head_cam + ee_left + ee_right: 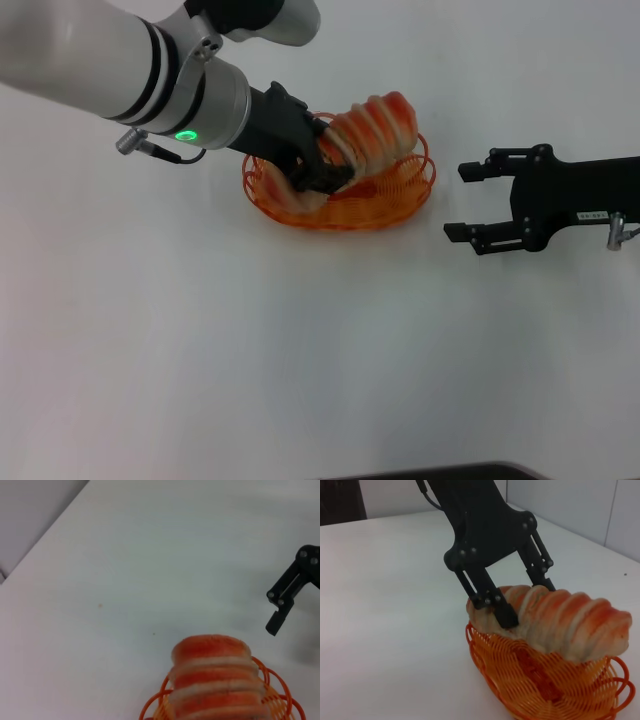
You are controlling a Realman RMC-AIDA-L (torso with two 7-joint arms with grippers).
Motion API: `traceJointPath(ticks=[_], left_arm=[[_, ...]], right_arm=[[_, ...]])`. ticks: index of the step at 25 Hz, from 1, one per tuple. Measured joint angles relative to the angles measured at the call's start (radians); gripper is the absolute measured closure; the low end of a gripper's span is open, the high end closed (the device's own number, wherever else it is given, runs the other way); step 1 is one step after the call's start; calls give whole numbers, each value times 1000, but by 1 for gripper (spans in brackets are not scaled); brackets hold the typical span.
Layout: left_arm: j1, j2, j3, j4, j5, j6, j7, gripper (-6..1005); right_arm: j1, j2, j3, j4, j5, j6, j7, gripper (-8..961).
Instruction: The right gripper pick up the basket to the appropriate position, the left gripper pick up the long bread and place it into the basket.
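**One loaf going into the basket**

One step is left, by the look of it: setting the bread down. The left hand [330,170] is opening around the long bread [375,130], which sits tilted, its near end low in the orange basket [400,195] and its far end above the rim. Next it needs letting go fully. The right hand [478,200] rests released beside the basket, apart from it. Nothing else stands on the white counter [300,350].

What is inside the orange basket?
The long bread, tilted over the basket, being let go by the left gripper. The basket's bottom under the bread is partly hidden.
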Motion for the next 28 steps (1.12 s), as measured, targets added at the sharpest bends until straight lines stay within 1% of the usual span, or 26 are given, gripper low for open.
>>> traceJointPath(ticks=[2, 7, 11, 13, 14, 15, 18, 19, 20, 21, 23, 27, 28], left_arm=[[8, 1, -14, 0, -9, 0, 0, 416], [48, 4, -95, 14, -83, 29, 45, 314], [103, 6, -234, 47, -170, 142, 125, 233], [150, 6, -352, 55, -214, 243, 197, 192], [166, 6, -394, 55, -227, 276, 222, 164], [193, 7, -461, 49, -244, 316, 256, 136], [264, 11, -646, 5, -282, 428, 369, 52], [284, 14, -702, -17, -288, 454, 409, 52], [310, 20, -772, -56, -292, 481, 462, 52], [330, 26, -817, -89, -293, 498, 504, 52], [379, 50, -919, -191, -293, 537, 618, 52], [428, 81, -1009, -318, -293, 586, 730, 52], [439, 84, -1017, -339, -294, 593, 749, 52]], right_arm=[[0, 0, 0, 2, 0, 0, 0, 130], [-1, 0, 2, 3, 0, 5, 0, 130], [-2, 0, 9, -1, 2, 1, -1, 130], [-2, 0, 11, -1, 4, 1, -5, 131], [-3, 0, 11, 0, 4, 2, -7, 131], [-3, 0, 12, 2, 4, 3, -10, 131], [-3, 0, 13, 5, 5, 7, -12, 131], [-4, 0, 13, 5, 5, 7, -12, 131], [-6, 0, 14, 5, 5, 7, -12, 131], [-7, 0, 14, 5, 6, 7, -12, 131], [-11, 0, 14, 5, 10, 7, -14, 132], [-14, -2, 26, 5, 16, 7, -23, 132], [-14, -2, 31, 5, 16, 6, -24, 132]])
